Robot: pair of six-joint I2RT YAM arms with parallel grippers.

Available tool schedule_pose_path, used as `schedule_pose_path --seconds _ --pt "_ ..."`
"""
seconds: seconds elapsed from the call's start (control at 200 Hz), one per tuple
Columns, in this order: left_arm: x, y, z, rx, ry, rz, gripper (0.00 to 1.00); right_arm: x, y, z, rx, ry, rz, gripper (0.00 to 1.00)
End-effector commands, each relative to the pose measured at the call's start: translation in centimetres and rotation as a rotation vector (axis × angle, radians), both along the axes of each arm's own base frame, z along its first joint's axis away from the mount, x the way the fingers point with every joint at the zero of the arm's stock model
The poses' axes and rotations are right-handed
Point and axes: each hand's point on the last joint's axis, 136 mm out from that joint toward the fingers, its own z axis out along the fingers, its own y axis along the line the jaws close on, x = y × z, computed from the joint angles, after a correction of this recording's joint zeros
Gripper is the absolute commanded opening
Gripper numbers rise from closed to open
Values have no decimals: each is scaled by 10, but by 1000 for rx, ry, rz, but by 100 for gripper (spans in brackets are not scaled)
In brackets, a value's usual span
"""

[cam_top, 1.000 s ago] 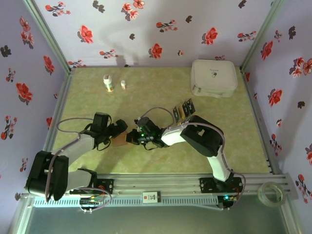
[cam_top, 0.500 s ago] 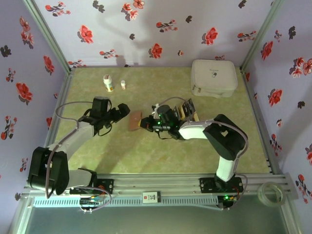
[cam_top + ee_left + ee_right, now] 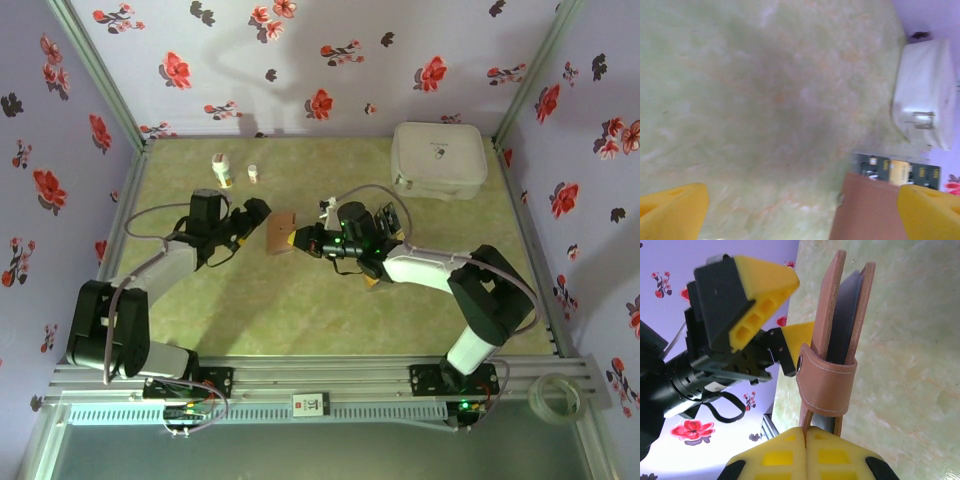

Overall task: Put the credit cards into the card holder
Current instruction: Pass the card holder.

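Early going here: the small flat black and orange-tan credit cards (image 3: 895, 171) lie in a row on the pale green marbled desk (image 3: 300, 320), right of centre beside the right arm, and none looks loaded yet. The reddish-brown, leather-like square card holder (image 3: 832, 370) is mid-desk, a touch left of centre. It is clamped by its lower edge in the right pincer (image 3: 805, 437), whose yellow fingers are pressed together on it. It stands edge-on, its two leaves parted, a strap looped round them and a dark grey-blue layer between (lining or a card, I cannot tell). The left pincer (image 3: 802, 205) sits just left of it, jaws spread wide, gripping nothing. So the holder is presented, and by my reading every card on the desk has yet to go in.
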Motion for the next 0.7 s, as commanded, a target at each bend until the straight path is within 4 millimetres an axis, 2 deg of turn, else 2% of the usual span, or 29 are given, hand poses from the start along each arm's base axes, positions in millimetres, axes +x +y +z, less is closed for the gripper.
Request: schedule_pose_path --seconds 0.0,0.18,0.44,0.695 --pt "14 -12 23 -146 -67 5 90 -1 2 22 45 -27 24 0" --pt "16 -17 27 -194 -83 1 78 1 4 31 79 -28 19 0" --pt "10 -20 12 -245 -63 9 65 3 8 41 130 -18 21 0" --pt "11 -25 16 -299 -85 10 52 6 14 33 160 17 19 0"
